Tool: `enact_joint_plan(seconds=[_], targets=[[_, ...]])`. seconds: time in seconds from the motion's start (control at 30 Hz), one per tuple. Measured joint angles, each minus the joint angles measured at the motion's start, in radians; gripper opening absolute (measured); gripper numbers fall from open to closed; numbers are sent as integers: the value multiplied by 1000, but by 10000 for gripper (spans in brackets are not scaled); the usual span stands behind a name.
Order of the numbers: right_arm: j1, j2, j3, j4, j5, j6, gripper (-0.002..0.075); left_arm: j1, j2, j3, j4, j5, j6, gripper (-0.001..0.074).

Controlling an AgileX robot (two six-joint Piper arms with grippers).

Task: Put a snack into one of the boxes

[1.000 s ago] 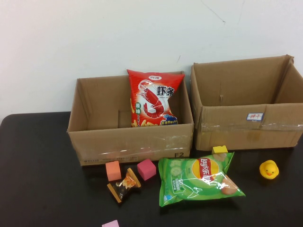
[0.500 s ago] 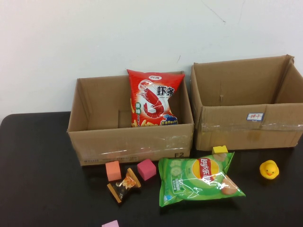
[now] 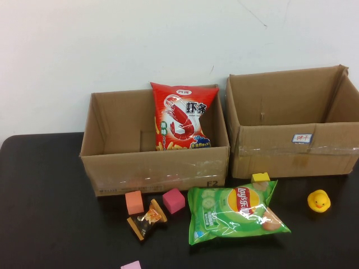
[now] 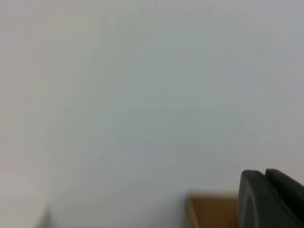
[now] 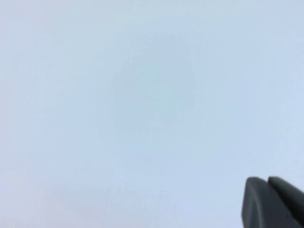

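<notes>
High view shows a red shrimp-chip bag (image 3: 180,117) standing in the left box (image 3: 154,171), green chip bag (image 3: 236,212) at its five o'clock; left gripper (image 4: 273,199) and right gripper (image 5: 271,203) face the wall, both shut and empty.

On your black bench (image 3: 45,224), a yellow rubber duck (image 3: 318,200) sits near the right edge. A yellow cube (image 3: 259,177) peeks out further left. You'll find an orange cube (image 3: 134,202) and a magenta cube (image 3: 173,200) near each other on the left, and a pink block (image 3: 131,265) at the near edge.
</notes>
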Motion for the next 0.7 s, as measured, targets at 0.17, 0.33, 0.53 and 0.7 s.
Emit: enact_joint_plan(seconds=[0.17, 0.33, 0.53, 0.7], targets=[[0, 99, -10, 89, 286, 0, -1, 0, 132, -4, -191, 214, 0, -1], [0, 198, -10, 156, 454, 0, -1, 0, 224, -4, -279, 298, 0, -1], [0, 233, -10, 166, 469, -4, -1, 0, 300, -4, -261, 300, 17, -1], [0, 238, -10, 156, 480, -28, -1, 0, 429, -4, -309, 337, 152, -1]])
